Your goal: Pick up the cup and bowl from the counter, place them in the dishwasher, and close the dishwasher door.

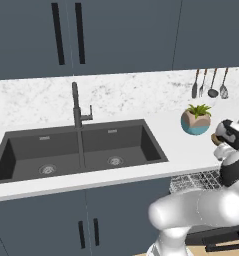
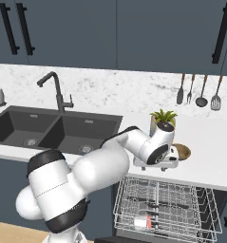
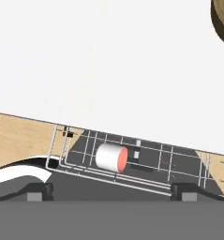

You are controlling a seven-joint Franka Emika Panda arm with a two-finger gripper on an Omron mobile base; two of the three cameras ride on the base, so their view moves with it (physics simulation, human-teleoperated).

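The brown bowl (image 2: 182, 152) sits on the white counter (image 2: 210, 166) just right of my hand, and it also peeks into the hand view's top right corner (image 3: 223, 21). My gripper (image 2: 156, 167) hovers low over the counter's front edge, jaws open with nothing between the fingertips (image 3: 36, 192). Below, the dishwasher's silver wire rack (image 2: 172, 199) is pulled out. The cup (image 3: 111, 158), white with a red inside, lies on its side in that rack (image 2: 143, 221). The dark dishwasher door (image 1: 226, 235) hangs open under the rack.
A potted plant (image 2: 163, 118) stands behind my hand, near the backsplash. Hanging utensils (image 2: 198, 92) line the wall at the right. The dark double sink (image 1: 76, 150) with its black faucet (image 1: 77, 107) lies to the left. Blue-grey cabinets (image 1: 91, 225) run under the counter.
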